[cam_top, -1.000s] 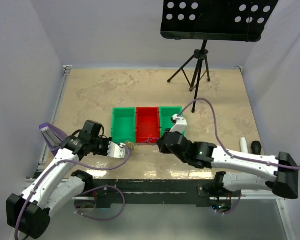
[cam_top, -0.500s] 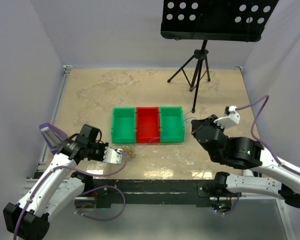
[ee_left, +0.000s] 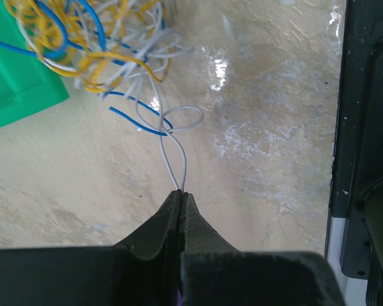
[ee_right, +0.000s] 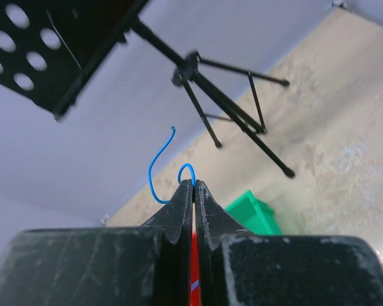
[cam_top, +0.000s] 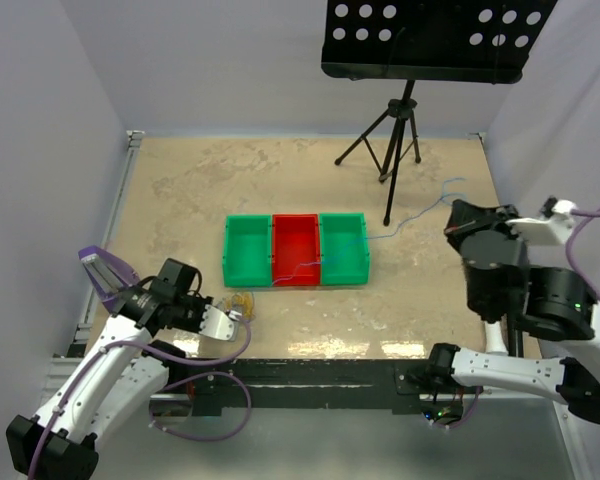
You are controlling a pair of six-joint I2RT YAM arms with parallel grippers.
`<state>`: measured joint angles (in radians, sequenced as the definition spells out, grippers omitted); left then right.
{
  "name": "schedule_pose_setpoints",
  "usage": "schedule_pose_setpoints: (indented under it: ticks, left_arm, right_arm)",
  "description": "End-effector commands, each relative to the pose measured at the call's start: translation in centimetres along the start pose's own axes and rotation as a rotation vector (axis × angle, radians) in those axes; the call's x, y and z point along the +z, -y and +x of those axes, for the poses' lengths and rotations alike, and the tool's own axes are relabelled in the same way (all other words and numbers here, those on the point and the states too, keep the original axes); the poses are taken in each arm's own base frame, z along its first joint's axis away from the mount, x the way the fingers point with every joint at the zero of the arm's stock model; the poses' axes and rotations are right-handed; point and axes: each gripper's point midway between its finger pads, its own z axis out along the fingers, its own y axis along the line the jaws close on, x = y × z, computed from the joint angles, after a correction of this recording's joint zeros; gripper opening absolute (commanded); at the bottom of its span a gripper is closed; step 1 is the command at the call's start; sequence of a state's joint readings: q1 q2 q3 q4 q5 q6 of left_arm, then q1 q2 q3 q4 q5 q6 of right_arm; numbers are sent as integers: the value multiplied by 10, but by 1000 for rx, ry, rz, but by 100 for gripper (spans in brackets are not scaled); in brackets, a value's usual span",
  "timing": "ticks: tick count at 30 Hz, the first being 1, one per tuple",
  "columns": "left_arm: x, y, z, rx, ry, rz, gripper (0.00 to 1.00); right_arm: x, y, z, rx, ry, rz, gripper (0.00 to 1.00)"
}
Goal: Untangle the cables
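The cables are a tangle (ee_left: 96,44) of orange-yellow, blue and whitish wires beside a green bin's corner; in the top view this tangle (cam_top: 242,301) lies in front of the green bin. My left gripper (ee_left: 180,192) is shut on a whitish cable loop (ee_left: 173,150) that trails from the tangle. It shows low left in the top view (cam_top: 238,316). My right gripper (ee_right: 193,183) is shut on a blue cable (ee_right: 154,166), lifted at the far right (cam_top: 454,215). That blue cable (cam_top: 400,225) stretches back across the bins toward the tangle.
A row of bins, green (cam_top: 247,252), red (cam_top: 295,248) and green (cam_top: 342,247), sits mid-table. A black music stand on a tripod (cam_top: 398,125) stands at the back right, its foot close to the blue cable. The black front rail (ee_left: 364,127) runs beside my left gripper.
My right arm has swung from in front of the bins up to the far right, drawing the blue cable out. My left gripper has drawn back toward the near left with the tangle following.
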<state>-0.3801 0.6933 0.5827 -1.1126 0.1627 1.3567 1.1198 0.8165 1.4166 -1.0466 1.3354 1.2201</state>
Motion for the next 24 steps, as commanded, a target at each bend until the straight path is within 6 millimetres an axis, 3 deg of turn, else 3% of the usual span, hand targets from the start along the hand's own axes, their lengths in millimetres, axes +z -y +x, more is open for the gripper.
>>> schedule_pose_setpoints:
  ticks: [1, 6, 12, 16, 20, 24]
  left_arm:
    - [3, 6, 7, 26, -30, 19, 0]
    - [0, -4, -3, 22, 14, 5, 0]
    - [8, 2, 3, 31, -6, 13, 0]
    - [18, 9, 17, 43, -67, 21, 0]
    - [24, 12, 30, 58, -126, 11, 0]
    - [17, -3, 10, 27, -34, -36, 0]
  right_arm:
    - [-7, 4, -85, 65, 184, 45, 0]
    - [-12, 6, -117, 60, 231, 84, 0]
    - [-24, 24, -159, 79, 221, 129, 0]
    - [-28, 22, -179, 121, 220, 101, 0]
    - [-27, 11, -176, 66, 218, 104, 0]
    - [-21, -3, -159, 10, 227, 74, 0]
